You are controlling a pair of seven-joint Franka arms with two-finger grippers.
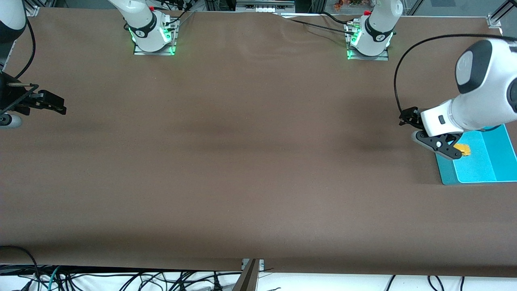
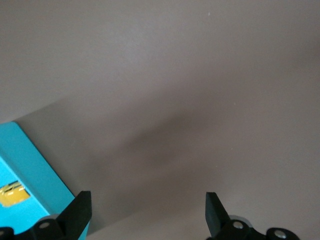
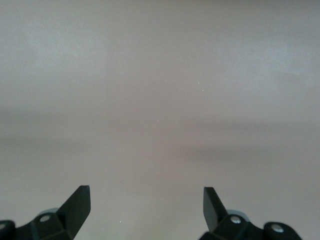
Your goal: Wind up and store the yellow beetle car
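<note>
Glossy yellow beetle car [image 1: 464, 150] in the shallow turquoise plastic tray [image 1: 501, 161], my left gripper [image 1: 451, 149] spread wide over the tray's rim, my right gripper [image 1: 56, 106] waiting wide over the matte brown table [image 1: 242, 161].

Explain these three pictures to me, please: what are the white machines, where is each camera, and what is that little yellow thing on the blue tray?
The white machines are two robot arms bolted along one edge of a table with a brown cover. The wide picture comes from a high camera facing them. The other two come from cameras on the arms' wrists, looking down past each arm's own black fingers.

The left gripper hangs open over the table just beside a blue tray, at the left arm's end of the table. Nothing is between its fingers. The little yellow thing is the yellow beetle car, a tiny toy lying in the tray, free of the gripper.

The right gripper waits at the right arm's end, open and empty, with only bare cover under it.
</note>
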